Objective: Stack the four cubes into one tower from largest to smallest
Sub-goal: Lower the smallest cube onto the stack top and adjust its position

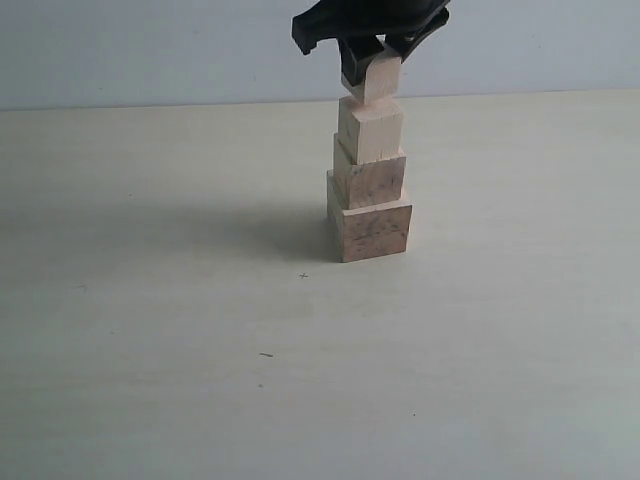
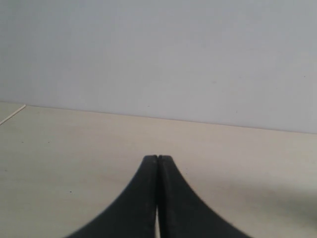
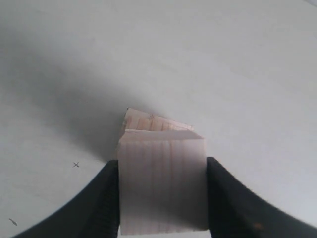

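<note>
The left gripper (image 2: 157, 162) has its jaws pressed together with nothing between them, above the pale table (image 2: 59, 163). Just right of centre in the exterior view stands the tower (image 1: 368, 190): largest cube (image 1: 372, 232) lowest, then second cube (image 1: 371, 180), third cube (image 1: 371, 130), and smallest cube (image 1: 379, 80) topmost, slightly twisted. At the upper edge the right gripper (image 1: 378, 62) pinches it.

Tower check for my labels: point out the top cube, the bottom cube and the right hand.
top cube (image 1: 385, 78), exterior view, front face.
bottom cube (image 1: 375, 232), exterior view, front face.
right hand (image 3: 162, 162), right wrist view, midway between its fingertips.
</note>
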Available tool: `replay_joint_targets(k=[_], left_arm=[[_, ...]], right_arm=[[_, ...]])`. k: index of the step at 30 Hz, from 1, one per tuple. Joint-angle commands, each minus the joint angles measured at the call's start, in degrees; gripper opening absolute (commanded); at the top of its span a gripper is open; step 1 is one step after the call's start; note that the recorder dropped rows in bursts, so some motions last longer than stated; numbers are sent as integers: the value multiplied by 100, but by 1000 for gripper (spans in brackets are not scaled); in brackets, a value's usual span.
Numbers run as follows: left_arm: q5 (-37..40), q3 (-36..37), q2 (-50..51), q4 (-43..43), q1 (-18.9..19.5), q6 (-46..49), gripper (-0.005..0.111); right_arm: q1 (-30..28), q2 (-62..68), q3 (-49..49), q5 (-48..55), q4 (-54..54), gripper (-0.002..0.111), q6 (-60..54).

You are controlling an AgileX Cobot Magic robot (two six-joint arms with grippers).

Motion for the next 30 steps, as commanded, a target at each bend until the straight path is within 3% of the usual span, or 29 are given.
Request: replay_joint_targets(k=[1, 30], left_arm=[[-4, 21, -38, -32, -38, -11, 0], [-4, 21, -38, -32, -38, -10, 0]], right_arm=[[-37, -9, -48, 20, -6, 0, -46], [-37, 161, -48, 35, 113, 0, -226]])
